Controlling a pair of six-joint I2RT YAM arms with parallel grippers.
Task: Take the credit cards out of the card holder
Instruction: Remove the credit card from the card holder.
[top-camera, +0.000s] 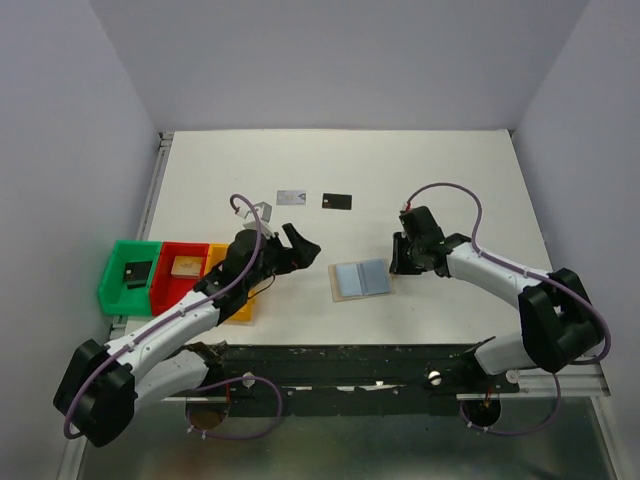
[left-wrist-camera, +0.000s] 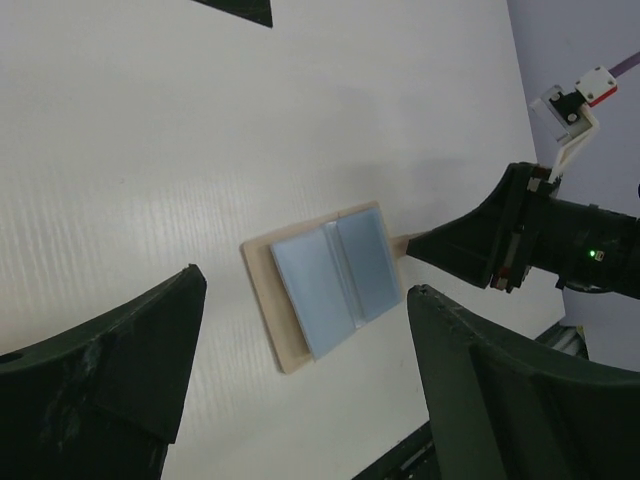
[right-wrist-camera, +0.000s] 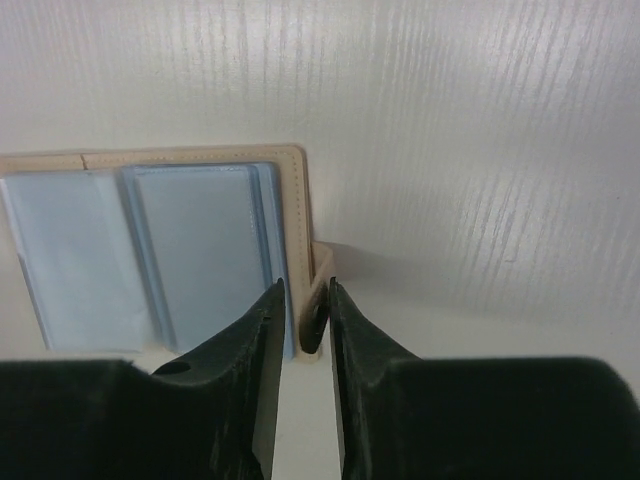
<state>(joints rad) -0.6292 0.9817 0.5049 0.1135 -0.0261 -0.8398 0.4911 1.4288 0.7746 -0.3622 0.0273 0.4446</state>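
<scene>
Card holder (top-camera: 360, 278) lies opened flat on the white table (top-camera: 450, 180), near the front edge and between the two arms. Its two light blue-grey panels face up, and a tan border shows around them. A small tan tab (right-wrist-camera: 318, 292) sticks out from its right side.

The right gripper (top-camera: 397, 262) is low at that right side. In the right wrist view its fingers (right-wrist-camera: 250, 380) are drawn close together, with the tab and the edge of the card holder in the narrow gap between them. Whether they already press on the tab cannot be told.

The left gripper (top-camera: 303, 247) is just left of the card holder and apart from it. Its fingers are spread wide and hold nothing. The left wrist view shows the card holder on the table between them, some way ahead.

Two cards lie flat on the table farther back, well apart from the card holder: a silver-grey card (top-camera: 291, 196) and, just to its right, a black card (top-camera: 337, 201).

At the left side of the table stand a green bin (top-camera: 110, 288), a red bin (top-camera: 180, 247) and a yellow bin (top-camera: 240, 306) in a row, touching one another. The left arm crosses over the yellow one. A small black chunky object (top-camera: 137, 270) lies in the green bin, and a tan flat piece (top-camera: 184, 265) lies in the red bin.
</scene>
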